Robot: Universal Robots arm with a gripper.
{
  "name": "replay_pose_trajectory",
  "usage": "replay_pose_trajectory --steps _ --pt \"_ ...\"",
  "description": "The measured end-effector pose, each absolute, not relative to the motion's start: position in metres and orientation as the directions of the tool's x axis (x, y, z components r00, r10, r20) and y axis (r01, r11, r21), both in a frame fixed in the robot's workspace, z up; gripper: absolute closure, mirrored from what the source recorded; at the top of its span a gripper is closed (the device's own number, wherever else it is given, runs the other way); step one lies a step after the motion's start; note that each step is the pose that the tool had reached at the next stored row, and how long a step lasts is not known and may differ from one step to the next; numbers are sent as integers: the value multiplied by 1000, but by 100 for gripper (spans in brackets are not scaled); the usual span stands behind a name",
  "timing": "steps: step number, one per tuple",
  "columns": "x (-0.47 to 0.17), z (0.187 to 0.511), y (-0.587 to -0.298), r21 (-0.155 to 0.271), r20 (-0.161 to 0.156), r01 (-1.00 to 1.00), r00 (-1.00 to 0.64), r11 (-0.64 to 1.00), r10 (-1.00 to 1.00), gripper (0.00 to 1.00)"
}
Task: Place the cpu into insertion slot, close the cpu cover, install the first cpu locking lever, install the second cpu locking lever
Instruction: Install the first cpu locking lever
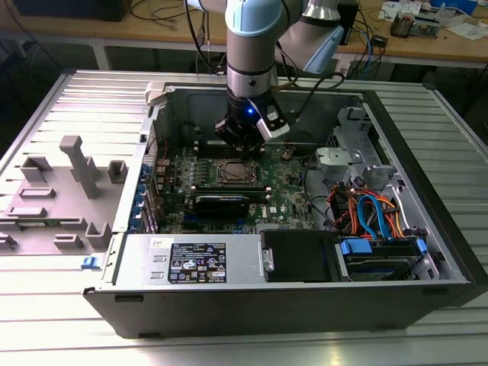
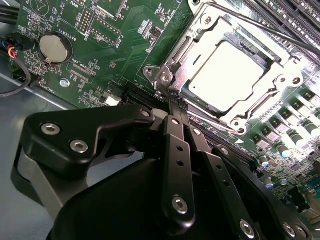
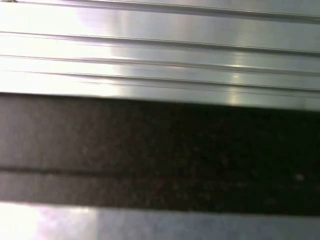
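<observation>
Where the gripper stands: the gripper (image 1: 241,139) is low inside the open computer case, at one corner of the cpu cover (image 2: 176,54); in the second wrist view its tips (image 2: 172,100) come down right at that corner's edge.
Fingers: drawn together to a narrow point. Whether they pinch a lever end between them I cannot tell.
Cpu: the cpu (image 2: 227,75) lies flat in the socket, its pale metal top showing through the cover's square window.
Cover: lies down over the cpu, framing it on all sides.
Lever: a thin rod, the locking lever (image 2: 265,25), runs along the far side of the cover from the fingertips. Whether it is latched I cannot tell.
Risk, slip: the tips bear on a very small spot beside the cover, so a sideways push could skid them off it and onto the green motherboard (image 2: 125,40).
Risk, cover: a lever pressed down unevenly could leave the cover cocked over the cpu.
Risk, neighbours: small parts crowd the board close around the cover and could be scraped.
</observation>
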State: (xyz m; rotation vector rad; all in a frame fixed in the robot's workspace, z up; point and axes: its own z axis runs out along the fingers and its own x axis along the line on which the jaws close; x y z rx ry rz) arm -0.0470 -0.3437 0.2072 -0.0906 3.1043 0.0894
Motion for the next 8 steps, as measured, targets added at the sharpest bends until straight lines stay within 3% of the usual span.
replay_pose_trajectory --steps 8 --pt "-47 207 -344 46 -36 -59 -998 997 -58 89"
